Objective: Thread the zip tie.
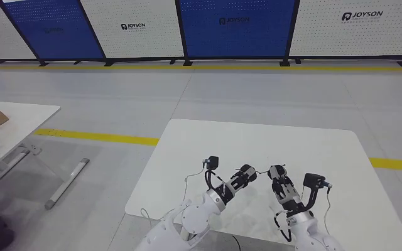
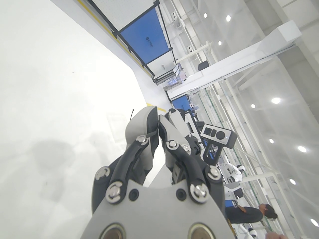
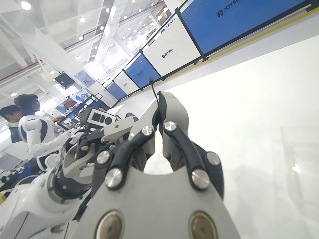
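Right fingers (image 3: 174, 110) pinched shut on zip tie (image 3: 154, 91), head end poking past the tips. Left fingers (image 2: 139, 125) closed too, thin black strap pinched between them, likely the tail. Both sit close together above the desk (image 1: 264, 141). To thread well: line the tail square to the head slot, keep both ends steady, feed slowly.

The desk (image 1: 264, 144) was smooth, matt white. The zip tie (image 3: 153, 88) looked like thin black plastic. The right gripper (image 3: 159, 100) had smooth grey shells, ribbed black pads (image 3: 162, 109) and shiny metal bolts.
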You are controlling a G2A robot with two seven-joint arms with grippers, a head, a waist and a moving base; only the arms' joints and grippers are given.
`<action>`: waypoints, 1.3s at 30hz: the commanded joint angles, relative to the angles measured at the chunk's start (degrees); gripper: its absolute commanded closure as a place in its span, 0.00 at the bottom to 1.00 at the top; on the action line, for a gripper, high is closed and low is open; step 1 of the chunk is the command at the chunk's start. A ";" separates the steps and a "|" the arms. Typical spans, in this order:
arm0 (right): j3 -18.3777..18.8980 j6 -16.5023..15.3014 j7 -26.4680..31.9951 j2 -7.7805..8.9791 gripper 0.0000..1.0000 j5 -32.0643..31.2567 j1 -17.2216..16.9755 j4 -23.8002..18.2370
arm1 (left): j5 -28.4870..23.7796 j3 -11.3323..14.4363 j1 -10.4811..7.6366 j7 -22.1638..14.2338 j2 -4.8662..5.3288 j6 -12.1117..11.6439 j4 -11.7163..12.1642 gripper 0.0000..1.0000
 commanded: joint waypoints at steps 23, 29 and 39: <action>2.00 -1.74 1.29 -0.34 0.74 -0.23 -1.54 -1.03 | 0.46 0.17 -0.10 -0.34 -0.20 0.63 -0.04 1.00; 2.51 -2.45 0.80 -0.42 1.00 -0.47 -2.03 -1.09 | 0.74 0.38 -0.26 -0.49 -0.28 0.63 0.10 1.00; 2.10 -2.39 2.45 -0.64 1.00 -1.72 -1.50 -0.82 | 1.16 0.52 0.00 -0.68 -0.30 -0.32 -0.24 1.00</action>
